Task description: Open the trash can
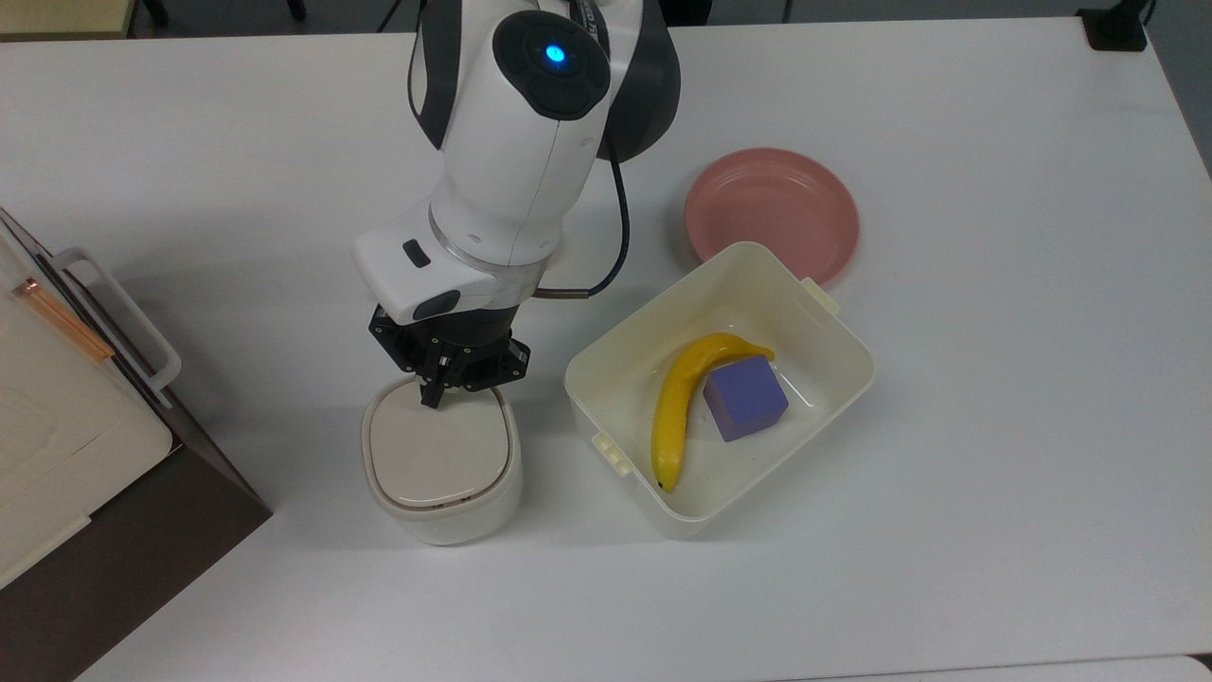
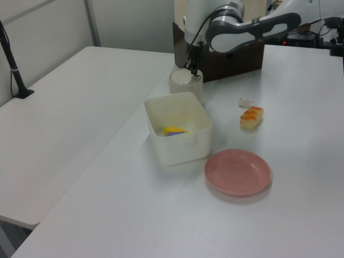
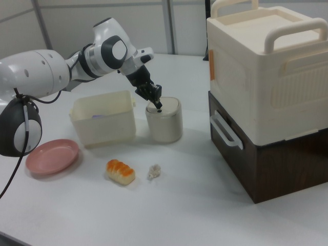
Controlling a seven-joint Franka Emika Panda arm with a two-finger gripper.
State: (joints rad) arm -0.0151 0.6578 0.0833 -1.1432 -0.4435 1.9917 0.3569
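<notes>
The end effector (image 1: 431,396) points down with its fingers drawn together into a single tip, gripping nothing, and sits at the top view's upper edge of the trash can (image 1: 441,466). A narrow closed tip suits pressing, so this reads as a push on the lid (image 1: 437,455) edge or its release rather than a grasp. The lid looks flat and seated, so the can is not yet open.

The can stands on the white counter (image 1: 994,398), just beside a cream tub (image 1: 833,327) on the top view's right, which holds a banana (image 1: 679,405) and a purple block (image 1: 745,398). A pink plate (image 1: 772,213) lies past the tub. In the right view a handled cream-and-brown appliance (image 3: 266,87) stands near the can, and a bread roll (image 3: 121,171) lies on the counter in front.
</notes>
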